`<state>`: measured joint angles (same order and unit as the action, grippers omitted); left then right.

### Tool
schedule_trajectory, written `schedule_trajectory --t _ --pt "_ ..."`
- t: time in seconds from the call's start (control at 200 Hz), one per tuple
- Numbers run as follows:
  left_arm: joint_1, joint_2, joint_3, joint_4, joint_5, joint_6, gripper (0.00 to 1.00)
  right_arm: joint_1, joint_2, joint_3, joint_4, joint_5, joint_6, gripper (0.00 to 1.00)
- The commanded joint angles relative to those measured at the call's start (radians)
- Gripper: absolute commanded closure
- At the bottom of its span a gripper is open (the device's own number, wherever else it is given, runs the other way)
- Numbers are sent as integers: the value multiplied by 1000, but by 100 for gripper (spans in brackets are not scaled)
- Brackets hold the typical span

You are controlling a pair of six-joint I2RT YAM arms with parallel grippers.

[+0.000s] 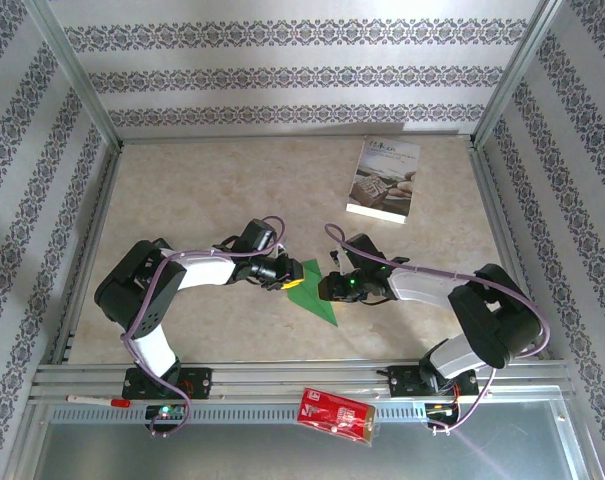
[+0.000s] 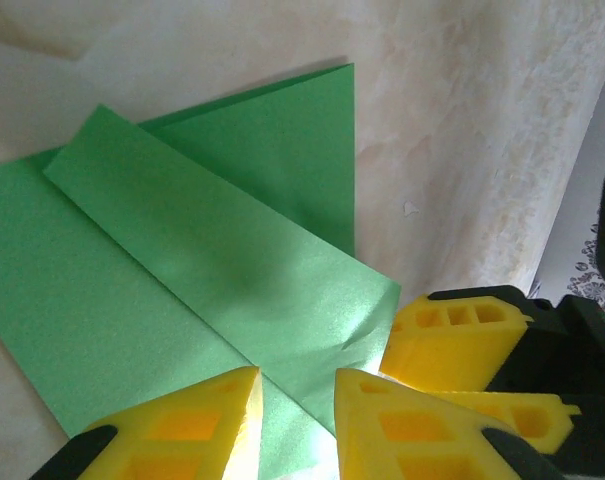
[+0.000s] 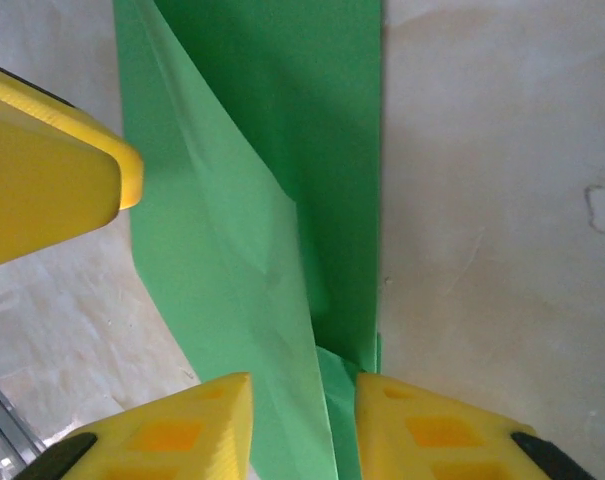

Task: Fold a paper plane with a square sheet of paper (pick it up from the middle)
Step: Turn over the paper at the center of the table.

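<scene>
Marbled beige bench (image 1: 202,200), patterned walls (image 1: 282,80) around; square sheet of paper (image 1: 310,292), part folded with one flap (image 2: 222,270) laid over, flat at bench centre. Left claw (image 2: 297,395) at its 9 o'clock edge, right claw (image 3: 302,400) at 3 o'clock, each slightly spread astride green paper, pinching nothing. Next, by judgement: press flap down along crease, pin opposite edge, slide outward slowly, avoid dragging sheet.

The sheet of paper (image 1: 312,290) was plain bright green and unmarked. The counter (image 1: 202,190) was beige with faint marbled veining. The walls (image 1: 282,70) carried grey ornamental bands on white. The booklet (image 1: 384,180) at far right was white with brownish printed pictures. The packet (image 1: 335,415) at the near edge was red. The left gripper (image 2: 297,375) and right gripper (image 3: 302,380) were yellow.
</scene>
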<state>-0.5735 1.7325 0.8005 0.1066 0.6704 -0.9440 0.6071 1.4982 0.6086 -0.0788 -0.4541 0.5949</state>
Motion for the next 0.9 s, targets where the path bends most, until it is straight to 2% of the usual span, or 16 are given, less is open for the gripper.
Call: schedule_trajectory --t 0.0,0.175,0.345,0.44,0.535,0.61,0.719,0.834,0.894 --pt "19 -32 3 4 3 2 75 18 21 23 51 -17 -10 71" --pt "32 -42 6 -9 5 10 75 20 48 21 79 -20 3 80" --pt "64 -62 9 -36 5 14 75 12 54 24 106 -40 20 100" --pt "106 -103 16 -73 8 22 75 -27 0 23 76 -37 15 100" --pt "157 -169 39 -153 -8 46 75 -110 -118 53 -77 20 -31 100" --pt "198 -222 57 -228 -35 73 75 -154 -222 129 -294 189 -118 100" --pt "248 -287 68 -303 -69 104 74 -130 -308 275 -568 530 -227 100" --pt "305 -330 68 -347 -92 124 73 0 -263 399 -765 924 -277 100" --pt "336 -344 68 -368 -101 129 73 69 -193 443 -836 1073 -262 100"
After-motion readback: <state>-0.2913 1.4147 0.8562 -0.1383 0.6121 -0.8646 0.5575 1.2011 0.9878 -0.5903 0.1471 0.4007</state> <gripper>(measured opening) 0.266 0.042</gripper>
